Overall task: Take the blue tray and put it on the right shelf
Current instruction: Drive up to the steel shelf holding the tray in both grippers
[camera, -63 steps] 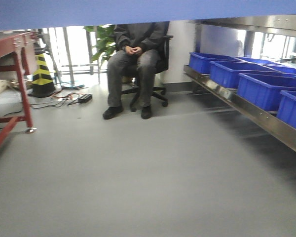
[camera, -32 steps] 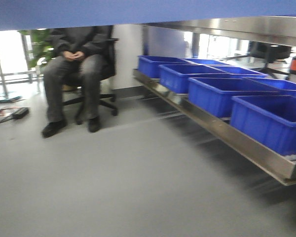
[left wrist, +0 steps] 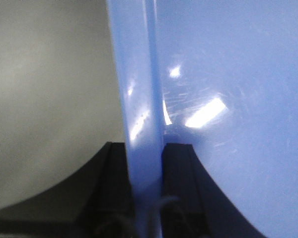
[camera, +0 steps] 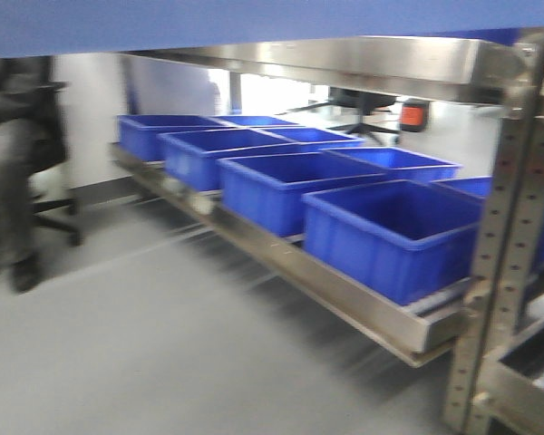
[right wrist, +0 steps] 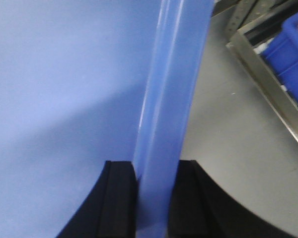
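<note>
You had the shallow, light periwinkle-blue glossy plastic tray (camera: 254, 20) held up between both arms, its blue band spanning the top of the front view. Your left gripper (left wrist: 145, 153) was clamped narrow on the tray's flared rim, with a black finger on either side. Your right gripper (right wrist: 154, 173) pinched the rim on the other side the same way. The right shelf (camera: 344, 59), a rack level with a wide brushed stainless-steel front rail, showed directly beneath the tray's edge; whether they touched could not be judged. Deep dark-blue plastic bins (camera: 390, 236) sat in rows on the lower level, above the grey floor (camera: 163, 344).
</note>
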